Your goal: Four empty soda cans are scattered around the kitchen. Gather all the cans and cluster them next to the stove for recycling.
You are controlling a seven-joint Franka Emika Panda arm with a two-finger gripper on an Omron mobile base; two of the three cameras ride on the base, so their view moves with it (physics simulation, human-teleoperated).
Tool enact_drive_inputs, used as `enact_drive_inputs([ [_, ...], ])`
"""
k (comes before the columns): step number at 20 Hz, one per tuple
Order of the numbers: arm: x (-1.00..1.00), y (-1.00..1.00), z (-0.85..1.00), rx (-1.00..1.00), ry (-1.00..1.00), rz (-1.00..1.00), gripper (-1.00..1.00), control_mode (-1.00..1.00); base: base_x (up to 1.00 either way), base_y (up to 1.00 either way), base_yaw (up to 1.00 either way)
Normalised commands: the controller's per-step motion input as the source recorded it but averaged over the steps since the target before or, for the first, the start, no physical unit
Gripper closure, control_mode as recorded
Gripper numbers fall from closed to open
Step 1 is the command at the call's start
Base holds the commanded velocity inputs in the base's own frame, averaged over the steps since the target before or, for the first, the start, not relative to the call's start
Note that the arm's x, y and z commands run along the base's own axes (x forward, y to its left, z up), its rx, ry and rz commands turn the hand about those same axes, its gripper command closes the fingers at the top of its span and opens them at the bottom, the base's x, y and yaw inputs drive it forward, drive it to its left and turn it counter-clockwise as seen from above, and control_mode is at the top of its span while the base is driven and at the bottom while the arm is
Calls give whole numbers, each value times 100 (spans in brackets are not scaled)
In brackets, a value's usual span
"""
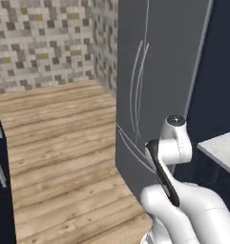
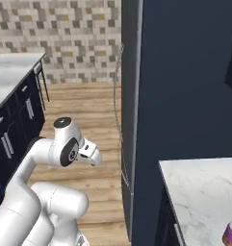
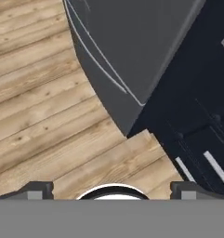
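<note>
Right now, label by label:

Arm: the white arm [image 1: 183,205] is folded low over the base, its upper joint beside the lower front corner of the grey refrigerator [image 1: 159,71].

Claw: the gripper [image 3: 111,189] hangs above the wood floor [image 1: 59,143], pointing down. Its two dark fingertips [image 3: 35,189] sit far apart at the bottom corners of the hand view, so the claw is released, with nothing between the tips.

Soda can: one purple-pink can [image 2: 231,235] with an orange lower band stands at the near edge of the white marble counter [image 2: 199,192], cut off by the corner of the right base view. It is well apart from the arm.

Counter: this marble top sits on navy cabinets [image 2: 165,226] just beside a tall navy panel [image 2: 185,81], which adjoins the refrigerator.

Left side: another marble counter [image 2: 11,72] runs along navy cabinets with silver bar handles [image 2: 6,144].

Back wall: multicoloured mosaic tiles [image 1: 40,43] meet the floor behind the refrigerator.

Hand view: below the claw lie floor planks, the refrigerator's curved lower corner with its thin silver handles [image 3: 104,69], and a navy cabinet front [image 3: 192,130].
</note>
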Motion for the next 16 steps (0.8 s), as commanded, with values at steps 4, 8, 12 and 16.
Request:
enact_drive_inputs([
  [4, 0, 0, 0, 0, 0, 0, -100, 100, -1, 11, 68],
  [8, 0, 0, 0, 0, 0, 0, -100, 100, 43, 0, 45],
  [12, 0, 0, 0, 0, 0, 0, -100, 100, 71, 0, 18],
  [16, 0, 0, 0, 0, 0, 0, -100, 100, 71, -1, 18],
])
